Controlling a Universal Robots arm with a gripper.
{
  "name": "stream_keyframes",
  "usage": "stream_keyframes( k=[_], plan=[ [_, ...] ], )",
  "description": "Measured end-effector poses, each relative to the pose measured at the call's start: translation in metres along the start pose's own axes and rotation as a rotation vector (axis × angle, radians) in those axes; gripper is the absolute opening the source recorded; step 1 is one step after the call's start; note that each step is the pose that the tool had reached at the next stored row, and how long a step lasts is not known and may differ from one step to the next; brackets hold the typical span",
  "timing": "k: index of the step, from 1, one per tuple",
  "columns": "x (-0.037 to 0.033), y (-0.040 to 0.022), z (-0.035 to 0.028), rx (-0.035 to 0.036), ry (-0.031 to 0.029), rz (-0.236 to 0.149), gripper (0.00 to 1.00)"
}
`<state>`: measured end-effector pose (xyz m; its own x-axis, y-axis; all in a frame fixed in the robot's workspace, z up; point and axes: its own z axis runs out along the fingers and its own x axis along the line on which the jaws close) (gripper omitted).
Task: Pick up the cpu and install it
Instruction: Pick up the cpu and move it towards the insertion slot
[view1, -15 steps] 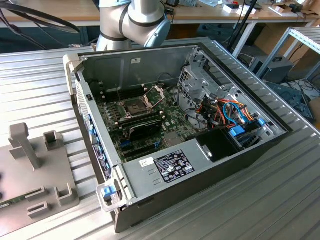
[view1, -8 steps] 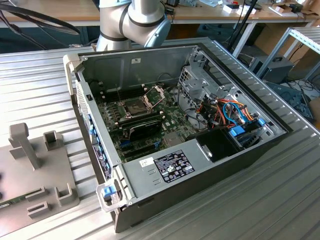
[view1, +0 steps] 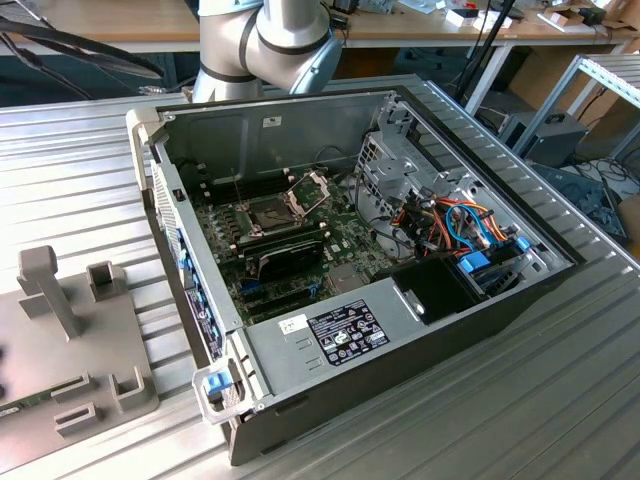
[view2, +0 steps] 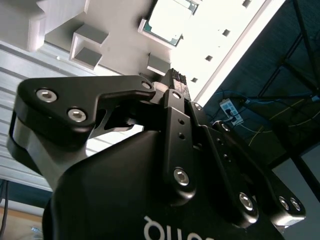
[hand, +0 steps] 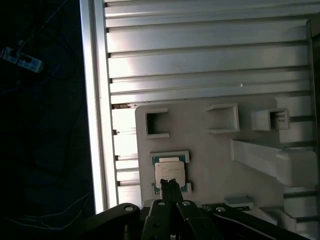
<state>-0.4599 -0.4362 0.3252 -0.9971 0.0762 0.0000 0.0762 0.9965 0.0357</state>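
Observation:
The cpu (hand: 169, 171) is a small silvery square chip lying flat in a shallow nest on a grey fixture plate (hand: 210, 160). In the second wrist view the cpu (view2: 167, 20) lies beyond the black fingertips. My gripper (hand: 170, 186) hangs just over the chip's near edge, its two thin black fingers pressed together with nothing between them. Seen from the second wrist view, the gripper (view2: 178, 80) tapers to one closed tip above the plate (view2: 120, 50). In the exterior view the open computer case (view1: 350, 330) shows the dark socket (view1: 272, 213) with its hinged metal frame (view1: 308, 185) raised.
The grey fixture plate (view1: 70, 350) with raised posts and pockets sits at the exterior view's left, beside the case, on a ribbed aluminium table (view1: 480, 420). The arm's base (view1: 265, 45) stands behind the case. Drive cages and coloured cables (view1: 460, 225) crowd the case's right.

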Motion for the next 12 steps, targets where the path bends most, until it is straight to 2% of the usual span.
stream_keyframes(
  k=[2,12],
  plan=[
    [-0.0004,-0.0047,0.0008,0.0,0.0,0.0,0.11],
    [-0.0004,-0.0052,0.0009,0.0,0.0,0.0,0.11]
  ],
)
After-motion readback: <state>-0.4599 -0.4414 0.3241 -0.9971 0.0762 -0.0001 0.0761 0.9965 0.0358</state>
